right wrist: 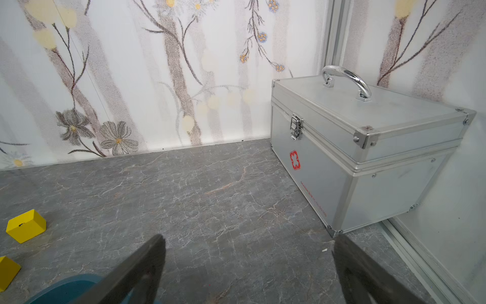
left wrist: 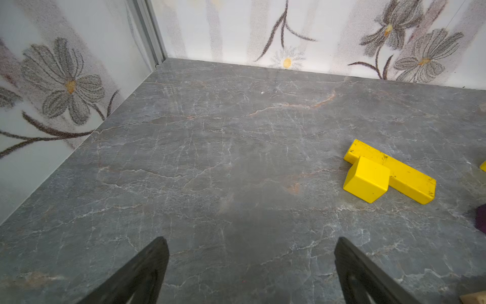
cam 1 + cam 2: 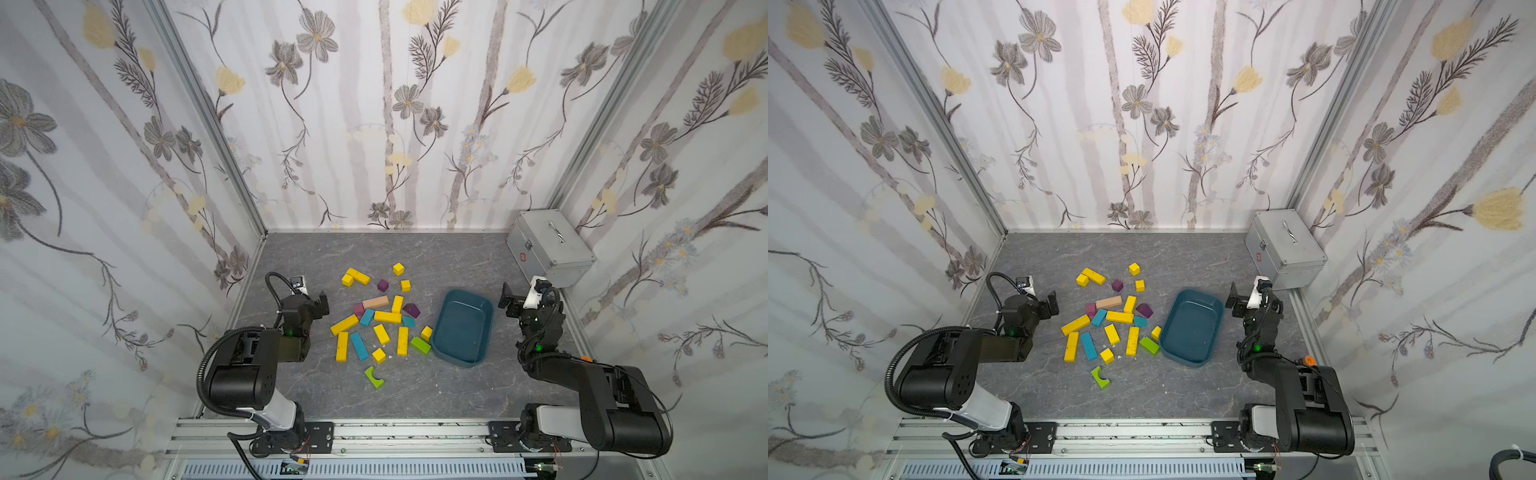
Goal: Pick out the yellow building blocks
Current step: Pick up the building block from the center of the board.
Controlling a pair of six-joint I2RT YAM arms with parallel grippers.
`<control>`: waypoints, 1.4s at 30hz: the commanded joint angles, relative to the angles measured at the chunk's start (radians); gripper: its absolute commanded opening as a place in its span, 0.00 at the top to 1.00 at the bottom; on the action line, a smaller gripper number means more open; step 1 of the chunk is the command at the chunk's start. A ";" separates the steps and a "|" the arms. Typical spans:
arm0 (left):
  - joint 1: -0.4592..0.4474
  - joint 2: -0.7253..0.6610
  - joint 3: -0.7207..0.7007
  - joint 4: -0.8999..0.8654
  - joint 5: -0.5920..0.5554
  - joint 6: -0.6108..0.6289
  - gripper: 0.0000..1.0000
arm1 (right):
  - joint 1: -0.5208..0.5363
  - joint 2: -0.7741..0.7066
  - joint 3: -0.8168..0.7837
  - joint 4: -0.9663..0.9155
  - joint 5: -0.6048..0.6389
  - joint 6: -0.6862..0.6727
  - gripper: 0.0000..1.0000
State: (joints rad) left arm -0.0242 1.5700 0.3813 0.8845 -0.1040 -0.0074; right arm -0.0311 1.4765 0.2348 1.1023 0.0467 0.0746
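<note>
1. Nearest the robot's base, a lime green arch block (image 3: 374,377) lies alone on the grey table (image 3: 415,395).
2. Behind it, the yellow building blocks (image 3: 387,317) lie scattered on the middle of the table. They are mixed with a teal block (image 3: 359,345), a peach bar (image 3: 375,301) and a purple cube (image 3: 382,285).
3. The teal bin (image 3: 461,328) stands just right of the heap, and a yellow cube (image 3: 426,332) sits just beside its rim.
4. The left gripper (image 3: 323,302) hangs left of the heap, with its jaws spread wide and empty.
5. The right gripper (image 3: 506,300) hangs right of the bin, also spread and holding nothing.
6. Farther away, a yellow bar (image 2: 410,181) touches a short yellow block (image 2: 366,179).
7. A silver case (image 3: 550,247) stands in the far right corner.
</note>
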 commanded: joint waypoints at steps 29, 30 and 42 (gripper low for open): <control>0.004 0.002 0.008 0.036 0.003 -0.004 0.00 | -0.017 0.005 0.008 0.054 -0.042 0.001 0.00; 0.005 0.001 0.007 0.037 0.005 -0.005 0.00 | -0.019 0.005 0.008 0.054 -0.045 0.003 0.00; -0.013 -0.207 -0.068 0.003 -0.086 -0.013 0.02 | -0.020 -0.102 0.204 -0.371 0.036 0.060 0.05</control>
State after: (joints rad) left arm -0.0280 1.4265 0.3172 0.8848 -0.1238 -0.0082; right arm -0.0525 1.3960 0.3695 0.9321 0.0368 0.0994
